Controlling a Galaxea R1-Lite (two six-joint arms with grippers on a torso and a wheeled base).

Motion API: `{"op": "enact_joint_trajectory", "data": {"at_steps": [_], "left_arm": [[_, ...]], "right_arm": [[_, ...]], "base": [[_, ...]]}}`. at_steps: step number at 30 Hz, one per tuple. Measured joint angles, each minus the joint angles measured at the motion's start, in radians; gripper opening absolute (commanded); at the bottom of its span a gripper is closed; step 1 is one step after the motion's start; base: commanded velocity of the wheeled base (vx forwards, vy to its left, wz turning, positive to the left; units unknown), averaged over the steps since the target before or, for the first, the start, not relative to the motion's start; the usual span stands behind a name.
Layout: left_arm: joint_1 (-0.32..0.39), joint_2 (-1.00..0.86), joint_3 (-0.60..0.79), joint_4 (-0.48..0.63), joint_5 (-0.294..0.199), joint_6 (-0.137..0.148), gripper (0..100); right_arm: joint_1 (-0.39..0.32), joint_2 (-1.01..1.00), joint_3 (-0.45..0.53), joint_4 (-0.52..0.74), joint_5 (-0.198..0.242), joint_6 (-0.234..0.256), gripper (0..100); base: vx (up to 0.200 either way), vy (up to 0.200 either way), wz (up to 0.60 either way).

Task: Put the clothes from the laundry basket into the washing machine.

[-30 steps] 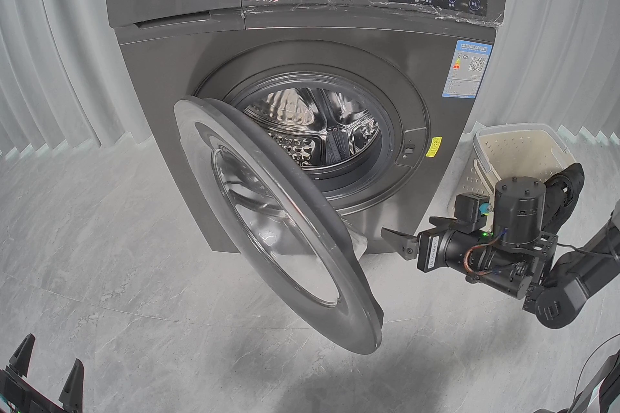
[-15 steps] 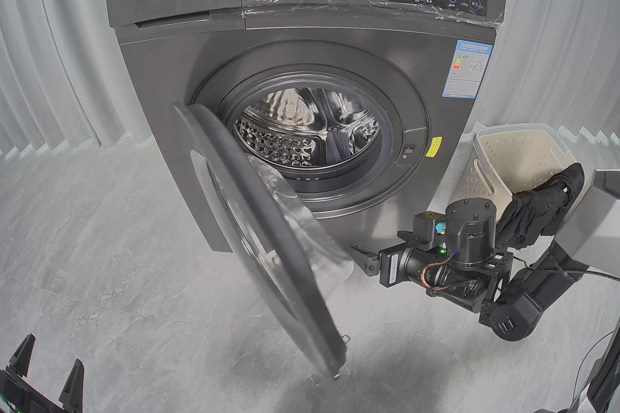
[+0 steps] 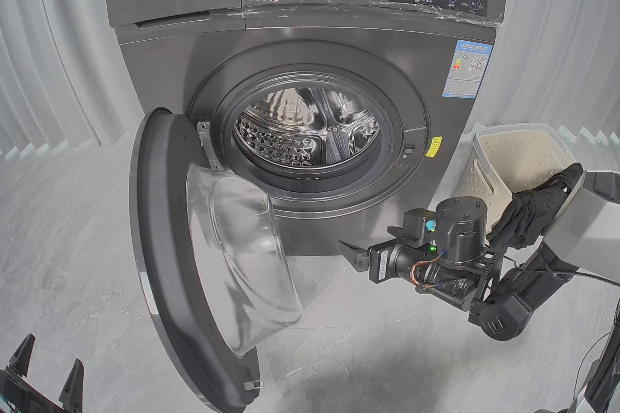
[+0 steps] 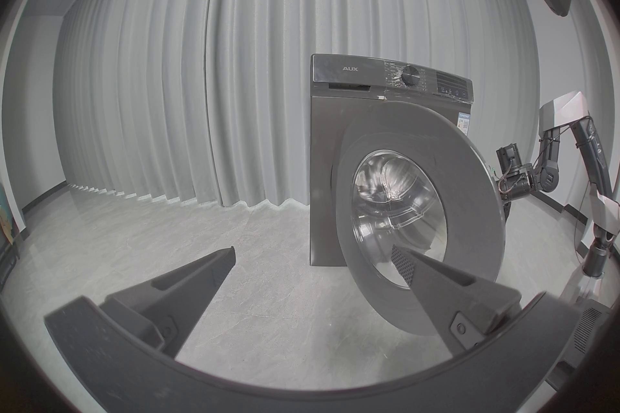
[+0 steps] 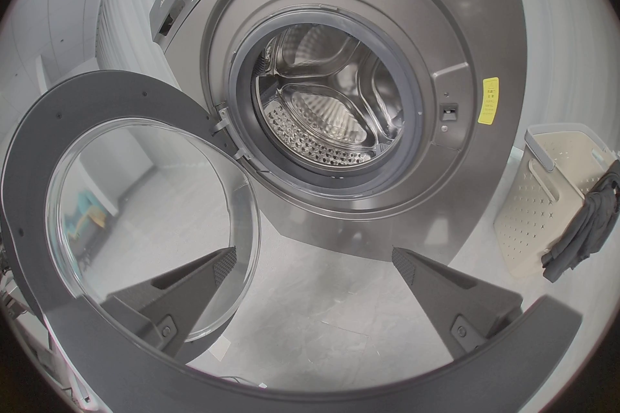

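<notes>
Fingers (image 5: pixel 194 285) on right gripper (image 5: pixel 311 256): spread wide, nothing between them. Hangs low above the pale floor (image 3: pixel 387 356), just in front of the washing machine (image 3: pixel 310 46), pointing at its lower front panel under the round opening, apart from both machine and door. Left gripper (image 4: pixel 310 256): likewise spread wide, nothing held, low on the robot's left side and well apart from the machine, facing the outer side of the door. Door (image 3: pixel 161 227): swung wide open on its left hinge, glass bowl (image 3: pixel 239 253) turned toward the right arm. Drum (image 3: pixel 303 124): shiny perforated metal, in plain sight through the opening. Laundry basket (image 3: pixel 516 150): cream, perforated, standing on the floor just beside the machine's right side. Dark garment (image 3: pixel 533 208): draped over the basket's rim and hanging down its outside, just behind the right arm. Grey pleated curtain (image 3: pixel 51 46) behind it all
</notes>
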Motion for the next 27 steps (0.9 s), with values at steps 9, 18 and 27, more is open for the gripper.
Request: {"op": "enact_joint_trajectory", "data": {"at_steps": [9,18,27], "left_arm": [[0.000,0.000,0.000,0.000,0.001,0.002,100],[0.000,0.000,0.000,0.000,0.001,0.002,100],[0.000,0.000,0.000,0.000,0.001,0.002,100]], "right_arm": [[0.034,0.059,-0.070,0.001,0.044,-0.002,100],[0.104,0.140,-0.141,0.001,0.046,-0.007,100],[0.171,0.199,-0.215,-0.040,0.051,0.000,100]], "base": [[-0.044,0.000,0.00],[0.000,0.000,0.00],[0.000,0.000,0.00]]}}
